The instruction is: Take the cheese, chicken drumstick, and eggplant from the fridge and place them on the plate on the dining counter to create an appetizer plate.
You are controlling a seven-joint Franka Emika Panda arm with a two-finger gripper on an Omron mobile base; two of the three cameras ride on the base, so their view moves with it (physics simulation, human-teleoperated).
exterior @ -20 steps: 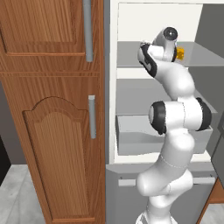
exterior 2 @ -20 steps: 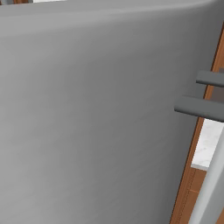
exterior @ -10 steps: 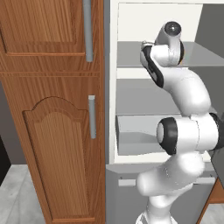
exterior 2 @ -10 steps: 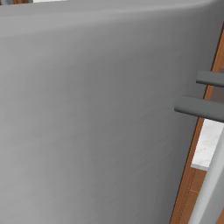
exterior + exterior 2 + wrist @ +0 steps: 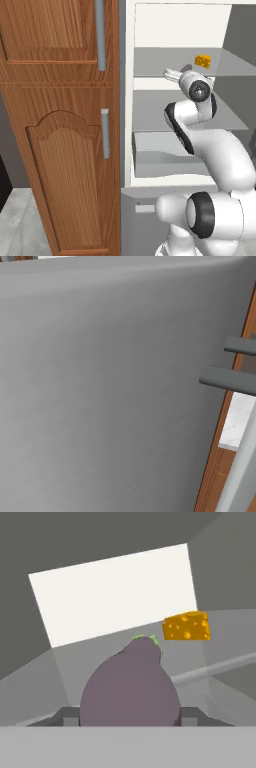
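Gripping the eggplant (image 5: pixel 131 684), the end effector (image 5: pixel 131 716) had its two dark finger tips set at either side of the purple lump's base in the hand view, with the eggplant's green-tipped end pointing away from the camera. Beyond the eggplant and off to its right lay the cheese (image 5: pixel 186 626), a yellow-orange chunk with holes, resting on a pale grey fridge shelf (image 5: pixel 220 637) well apart from the eggplant. Behind both stood the bright white back wall of the fridge (image 5: pixel 115 592).

From the left base view, the white arm (image 5: pixel 210 150) rose from the lower right and bent up toward the open fridge (image 5: pixel 129 125), its wrist lying level with the front edge of the upper shelf; the finger tips themselves could not be made out there, hidden by the wrist. The cheese (image 5: pixel 202 61) sat on that upper shelf, toward the front and to the right of the wrist. Below it ran a second grey shelf and a lower grey compartment. To the left of the fridge stood a brown wooden cupboard (image 5: pixel 60 140) with grey bar handles (image 5: pixel 105 132).

In the right base view, a broad flat grey panel (image 5: pixel 110 386) stood close before the camera, with two grey bars (image 5: pixel 230 378) at its right edge.
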